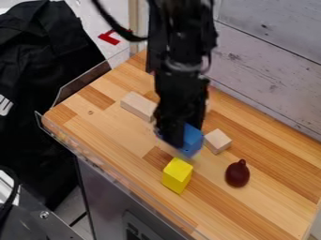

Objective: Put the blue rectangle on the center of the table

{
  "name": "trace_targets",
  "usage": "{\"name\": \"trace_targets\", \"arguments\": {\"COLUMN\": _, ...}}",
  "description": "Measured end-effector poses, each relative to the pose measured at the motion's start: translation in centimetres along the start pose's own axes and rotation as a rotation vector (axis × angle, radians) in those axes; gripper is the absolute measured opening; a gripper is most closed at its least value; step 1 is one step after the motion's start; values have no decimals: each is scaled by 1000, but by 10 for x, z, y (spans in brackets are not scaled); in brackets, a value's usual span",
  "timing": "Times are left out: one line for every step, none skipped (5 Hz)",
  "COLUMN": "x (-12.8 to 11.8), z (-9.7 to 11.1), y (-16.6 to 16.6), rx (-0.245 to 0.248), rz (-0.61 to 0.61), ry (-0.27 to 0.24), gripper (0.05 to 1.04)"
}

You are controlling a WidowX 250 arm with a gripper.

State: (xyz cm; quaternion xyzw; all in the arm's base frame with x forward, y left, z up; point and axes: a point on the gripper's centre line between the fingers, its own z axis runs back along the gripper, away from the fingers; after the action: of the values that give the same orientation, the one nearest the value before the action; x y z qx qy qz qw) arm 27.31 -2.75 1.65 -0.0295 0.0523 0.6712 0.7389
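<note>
Gripper [179, 142] clamped on blue block [194, 140]; probably light, rigid, fairly smooth; best pinched across opposite flat sides.

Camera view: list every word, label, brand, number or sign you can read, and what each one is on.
No text is readable.
Black cloth: white mark, cut off by the left edge, unreadable.
Grey front below the tabletop: pale marks on a dark patch, unreadable.
Blue block, yellow block: no lettering I can make out.
</note>
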Motion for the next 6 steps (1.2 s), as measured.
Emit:
{"name": "trace_targets", "arguments": {"x": 6, "z": -16, "y": -13, "rx": 28, "rz": -1, "ry": -8, "gripper": 557}}
{"name": "trace_targets", "arguments": {"x": 8, "z": -19, "y": -16, "rx": 34, "rz": 2, "ry": -6, "gripper": 557}}
{"name": "trace_targets", "arguments": {"x": 9, "z": -18, "y": -17, "rx": 32, "rz": 8, "ry": -7, "gripper": 557}}
{"name": "trace_targets", "arguments": {"x": 12, "z": -18, "y": -15, "rx": 37, "rz": 25, "ry": -3, "gripper": 630}}
{"name": "trace_targets", "arguments": {"x": 17, "z": -17, "y": -16, "rx": 30, "rz": 63, "ry": 13, "gripper": 923}}
{"name": "trace_targets", "arguments": {"x": 18, "z": -9, "y": -16, "rx": 4, "rz": 74, "ry": 18, "gripper": 1001}}
